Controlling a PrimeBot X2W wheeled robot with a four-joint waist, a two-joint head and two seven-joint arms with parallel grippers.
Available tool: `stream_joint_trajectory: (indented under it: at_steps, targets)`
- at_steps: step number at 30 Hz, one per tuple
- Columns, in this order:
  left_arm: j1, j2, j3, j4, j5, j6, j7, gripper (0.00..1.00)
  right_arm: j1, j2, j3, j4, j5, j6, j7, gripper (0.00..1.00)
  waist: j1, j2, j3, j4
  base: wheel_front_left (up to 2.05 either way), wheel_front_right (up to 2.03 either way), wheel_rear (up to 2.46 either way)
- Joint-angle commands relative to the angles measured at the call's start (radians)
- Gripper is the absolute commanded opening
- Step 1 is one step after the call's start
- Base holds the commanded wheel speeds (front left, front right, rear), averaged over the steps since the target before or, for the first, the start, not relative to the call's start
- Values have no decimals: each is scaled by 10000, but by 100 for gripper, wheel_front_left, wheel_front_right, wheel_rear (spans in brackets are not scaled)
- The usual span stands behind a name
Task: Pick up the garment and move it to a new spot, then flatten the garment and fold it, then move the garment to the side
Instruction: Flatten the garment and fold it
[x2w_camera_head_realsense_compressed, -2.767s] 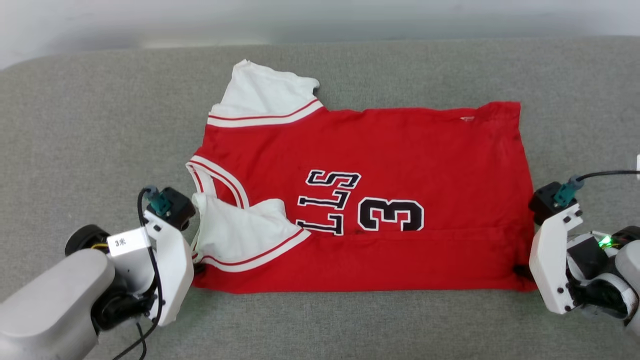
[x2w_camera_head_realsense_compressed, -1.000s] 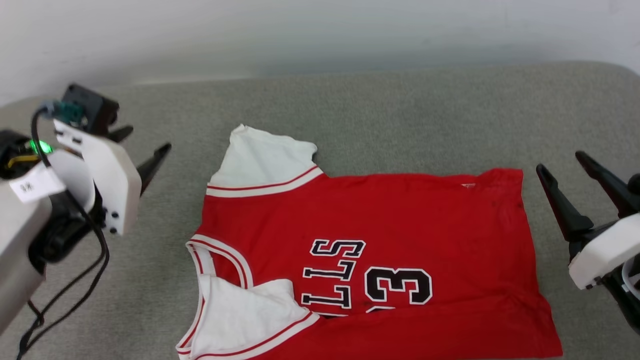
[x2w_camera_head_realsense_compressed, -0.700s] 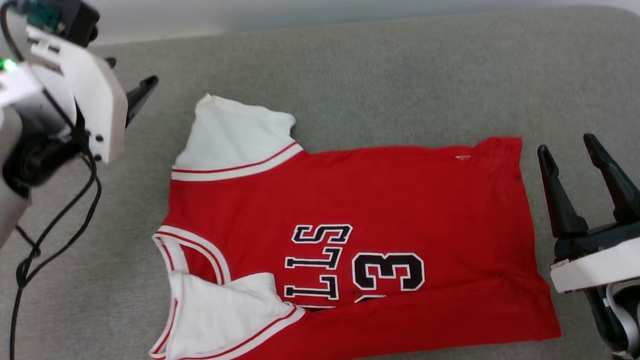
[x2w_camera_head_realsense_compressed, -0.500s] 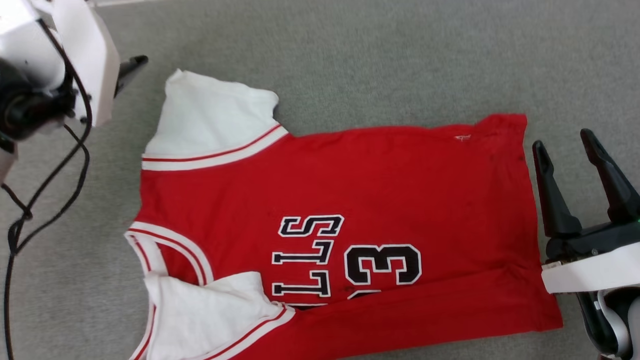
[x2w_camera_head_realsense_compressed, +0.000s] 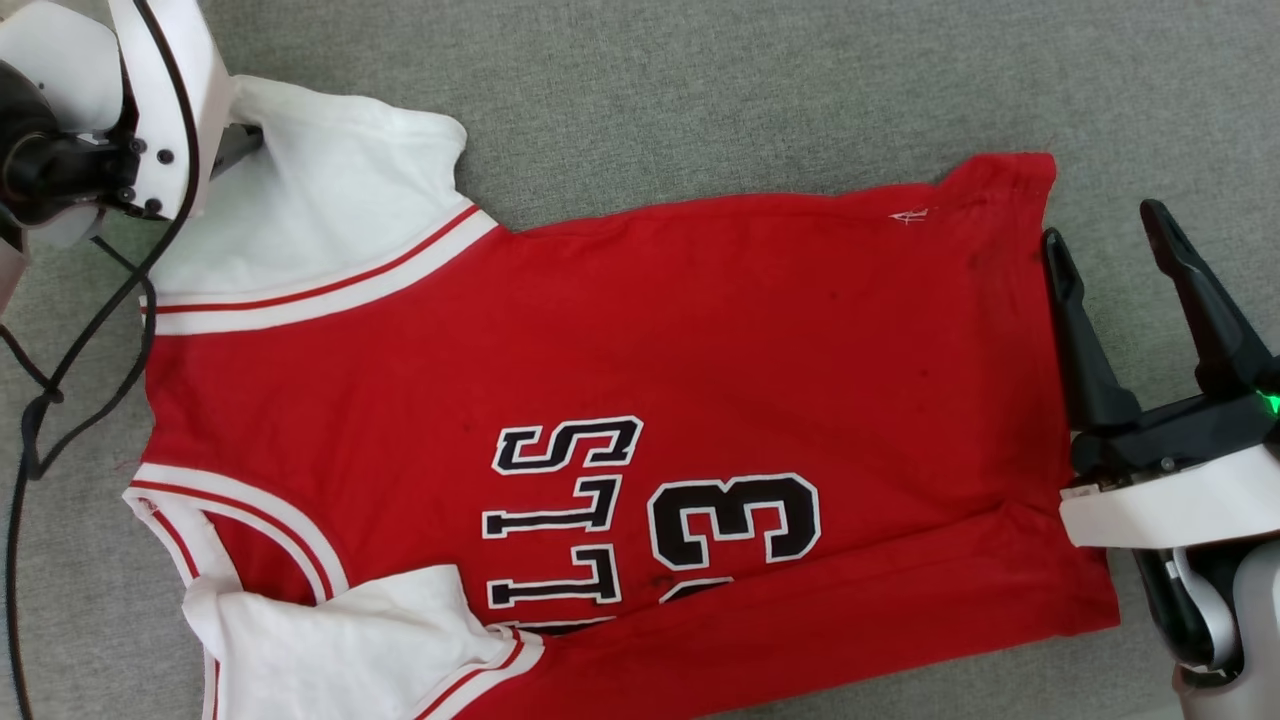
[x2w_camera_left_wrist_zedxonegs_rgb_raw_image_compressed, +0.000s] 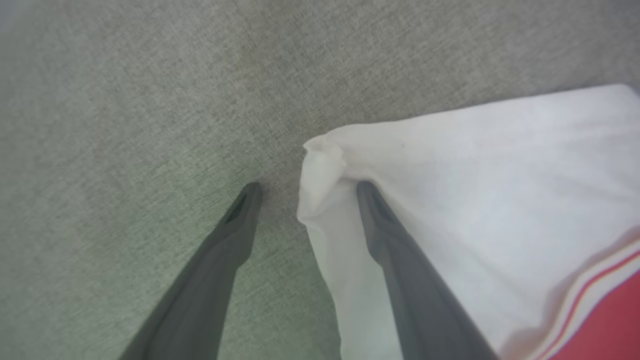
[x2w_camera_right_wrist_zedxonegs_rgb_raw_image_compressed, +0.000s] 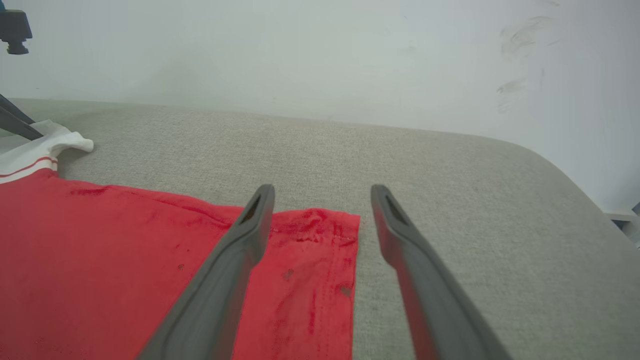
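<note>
Across the middle of the head view, the jersey (x2w_camera_head_realsense_compressed: 700, 330) lies spread on a grey surface (x2w_camera_head_realsense_compressed: 700, 90), red body flat, its black letters and number sideways. A fold of red cloth covers the lowest letters, and the near sleeve and bottom edge run off the frame's lower edge. At the upper left, the left gripper (x2w_camera_head_realsense_compressed: 232, 142) is mostly hidden behind its own white housing, so its fingers cannot be judged here; it sits at the corner of the far white sleeve (x2w_camera_head_realsense_compressed: 320, 190). A black cable (x2w_camera_head_realsense_compressed: 90, 330) hangs below it. At the right edge, the right gripper (x2w_camera_head_realsense_compressed: 1100, 225) stands with fingers spread wide, one finger over the jersey's hem, the other over bare grey.

Left wrist view: the fingers are apart and hold nothing. The right-hand one lies on the sleeve, whose crumpled corner sits between the tips; the other is over grey cloth. Only a sliver of red shows, lower right.

Right wrist view: fingers open, empty, straddling the hem's far corner. A pale wall (x2w_camera_right_wrist_zedxonegs_rgb_raw_image_compressed: 300, 50) rises behind. The other gripper's fingertips show at the left edge.
</note>
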Motion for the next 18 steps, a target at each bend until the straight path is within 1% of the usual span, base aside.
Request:
stream_joint_trajectory:
  at_steps: [1, 2, 3, 4, 8, 11, 12, 14, 18]
  targets:
    - [276, -145, -285, 170, -57, -63, 186, 100, -152, -116, -30, 92, -3, -4, -73, 100, -1, 0, 24, -10, 0, 0, 0]
    - [309, -137, -367, 206, -28, -105, 211, 83, -220, -153, -74, 120, 12, -4, -68, 100, -1, 0, 9, -10, 0, 0, 0]
    - [331, -144, -409, 241, -17, -133, 165, 19, -285, -190, -120, 148, -1, -4, -52, 100, -1, 0, -24, -6, 0, 0, 0]
    - [349, -160, -420, 271, -42, -146, 120, 0, -344, -250, -163, 164, -37, -4, -12, 100, -1, 0, -73, 6, 0, 0, 0]
    - [239, -197, -378, 322, -22, -201, -263, 0, -657, -676, -291, 150, -137, -4, 475, 100, -1, 0, -388, 142, 0, 0, 0]
    - [205, -292, -471, 226, -42, -233, -558, 0, -1014, -1294, -250, 42, -184, -4, 1302, 100, -1, 0, -724, 296, 0, 0, 0]
    - [205, -292, -471, 226, -42, -233, -558, 0, -1014, -1294, -250, 42, -184, -4, 1302, 100, -1, 0, -724, 296, 0, 0, 0]
    - [221, -360, -576, 66, -53, -256, -754, 0, -1277, -1929, 54, 43, -58, -4, 2252, 100, -1, 0, -951, 421, 0, 0, 0]
    - [323, -397, -883, -399, -169, -264, -1105, 0, -2106, -3426, 827, 48, 880, -5, 4674, 100, -1, 0, -1337, 695, 0, 0, 0]
